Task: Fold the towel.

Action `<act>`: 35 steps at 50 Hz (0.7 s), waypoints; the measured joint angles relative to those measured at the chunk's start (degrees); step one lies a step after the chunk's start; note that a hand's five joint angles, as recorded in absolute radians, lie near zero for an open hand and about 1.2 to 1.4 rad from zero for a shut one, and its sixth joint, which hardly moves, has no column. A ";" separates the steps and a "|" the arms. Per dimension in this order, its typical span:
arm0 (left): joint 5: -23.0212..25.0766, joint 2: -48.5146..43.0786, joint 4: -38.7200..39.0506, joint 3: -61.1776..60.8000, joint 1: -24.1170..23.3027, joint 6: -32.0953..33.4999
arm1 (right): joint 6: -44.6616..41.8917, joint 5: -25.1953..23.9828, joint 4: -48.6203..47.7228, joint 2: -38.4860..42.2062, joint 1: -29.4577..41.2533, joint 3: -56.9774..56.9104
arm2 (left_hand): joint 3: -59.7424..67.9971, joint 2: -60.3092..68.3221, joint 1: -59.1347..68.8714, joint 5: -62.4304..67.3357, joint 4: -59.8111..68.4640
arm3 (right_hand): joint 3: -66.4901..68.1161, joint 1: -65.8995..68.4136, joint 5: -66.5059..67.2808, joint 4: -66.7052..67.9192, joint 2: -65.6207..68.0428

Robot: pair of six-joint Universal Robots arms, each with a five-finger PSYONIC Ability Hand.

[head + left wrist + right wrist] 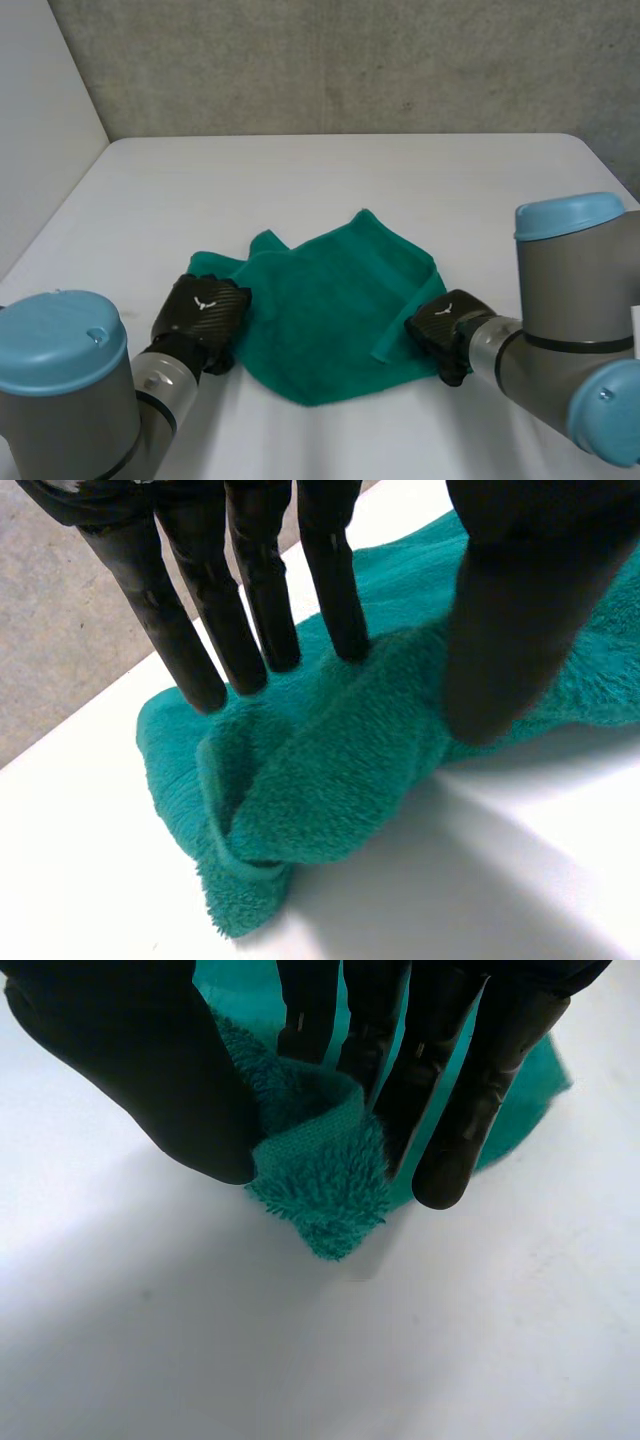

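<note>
White table point(330, 170); wrist views: left robot hand point(250, 590), right robot hand point(150, 1070) pinch towel point(340, 780).

The left hand point(205, 308), at the towel's point(330, 320) nine o'clock edge, hides its fingers beneath its own back; the right hand point(445, 322), at four o'clock, likewise. The left arm point(60, 400) and right arm point(575, 330) are cut off by the frame. Close up, the left thumb point(530, 610) is blurred and covers some towel.
</note>
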 measured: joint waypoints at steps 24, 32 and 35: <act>0.35 5.33 -2.96 4.11 9.24 -0.05 | -11.32 -3.47 14.72 -9.92 -0.05 -2.74 | -33.39 -33.91 -32.06 -33.43 -33.85 | -55.71 -44.00 -51.92 -55.08 -54.95; 6.03 -3.13 -3.88 8.50 12.23 0.11 | -1.18 -4.05 10.69 1.89 0.45 -21.47 | -32.81 -32.36 -31.55 -32.83 -32.58 | -55.71 -43.98 -51.92 -55.08 -54.96; 7.39 -4.56 -4.66 9.39 12.57 0.09 | -0.47 -4.00 10.26 5.06 0.61 -24.99 | -31.01 -30.54 -29.49 -30.76 -30.53 | -55.71 -43.98 -51.93 -55.08 -54.95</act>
